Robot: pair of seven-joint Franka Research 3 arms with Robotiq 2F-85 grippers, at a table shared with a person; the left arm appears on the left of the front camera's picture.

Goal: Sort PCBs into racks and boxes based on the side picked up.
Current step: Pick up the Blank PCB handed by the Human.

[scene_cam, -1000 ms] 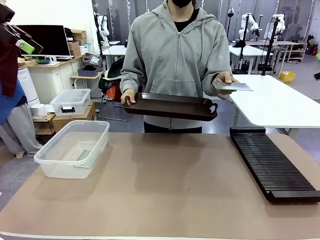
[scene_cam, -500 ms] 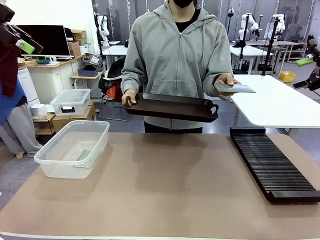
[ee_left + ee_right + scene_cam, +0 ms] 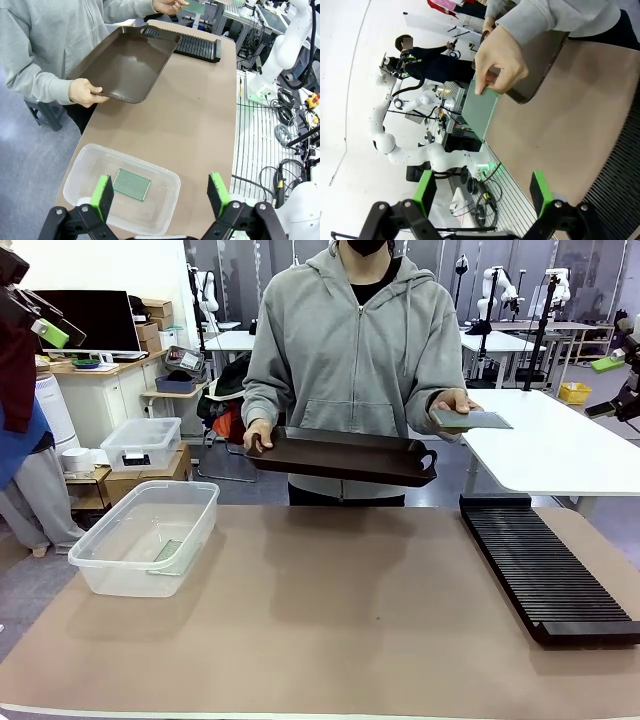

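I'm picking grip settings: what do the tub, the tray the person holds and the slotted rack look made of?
Tub: clear glossy plastic; a board inside shows through its wall. Tray: dark brown, smooth, slight sheen; probably moulded plastic, maybe coated metal. Rack: matte black, likely plastic; cannot confirm.

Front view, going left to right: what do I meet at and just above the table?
clear box → dark brown tray held by the person → PCB the person holds out → black rack
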